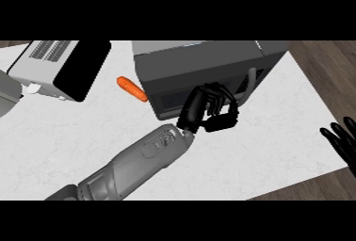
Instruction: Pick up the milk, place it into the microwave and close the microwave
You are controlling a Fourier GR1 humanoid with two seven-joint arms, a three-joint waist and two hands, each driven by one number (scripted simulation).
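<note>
The dark grey microwave (208,56) stands at the back centre of the white counter (83,136). Its dark door (167,96) faces me and looks closed. My left hand (208,110) lies against the door front with relaxed, slightly bent fingers and holds nothing I can see. The milk shows nowhere in this view. My right hand (342,141) rests open at the right edge, fingers up, apart from everything.
An orange carrot (131,88) lies just left of the microwave. A white appliance with a black front panel (59,66) stands at the back left. The counter's right edge (319,108) borders brown wood floor.
</note>
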